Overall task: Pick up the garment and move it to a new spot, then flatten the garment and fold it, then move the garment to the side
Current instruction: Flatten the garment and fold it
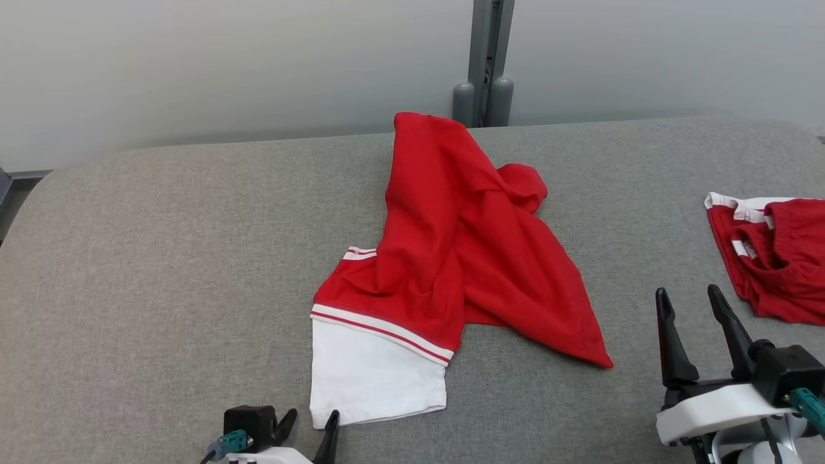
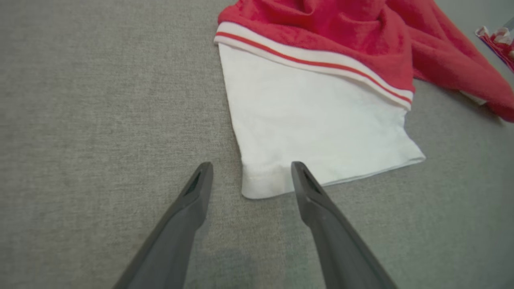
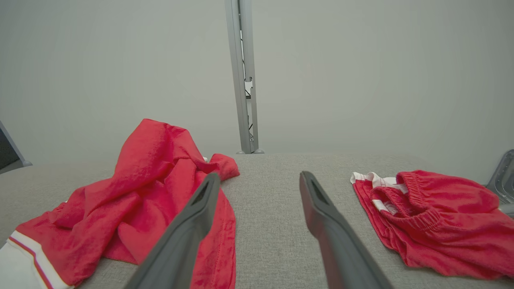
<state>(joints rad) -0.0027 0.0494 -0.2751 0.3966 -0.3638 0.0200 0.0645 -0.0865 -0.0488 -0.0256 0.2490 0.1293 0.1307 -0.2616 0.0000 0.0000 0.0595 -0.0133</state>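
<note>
Surface (image 1: 161, 270): grey woven cloth with rounded corners, carrying everything in front of the robot.
Left claw (image 1: 314, 415): nearest of all, low at the bottom edge of the head view. Its two dark fingers are spread wide and grip nothing.
White panel (image 1: 367, 374): the garment's closest part, lying flat. In the left wrist view its near hemmed corner sits between the spread fingertips, and whether they touch the cloth cannot be told.
Striped band (image 1: 380, 332): white with a thin red line, running slantwise where the white panel meets the red cloth.
Right claw (image 1: 687, 291): off to the right and a little farther out, fingers pointing up the head view, parted and empty. It stands over bare cloth between the garment's pointed red corner and the red shorts, apart from both.
Garment (image 1: 464, 258): a red top, crumpled and twisted, lying mid-surface. It stretches from the white panel by the left claw back toward the far edge, with one corner trailing toward the right claw.
Red shorts (image 1: 773, 258): bunched at the right edge, elastic waistband and white trim showing, well apart from the garment.
Post (image 1: 486, 58): grey upright behind the far edge, just past the garment's farthest fold.
Wall (image 1: 193, 64): plain pale grey.
</note>
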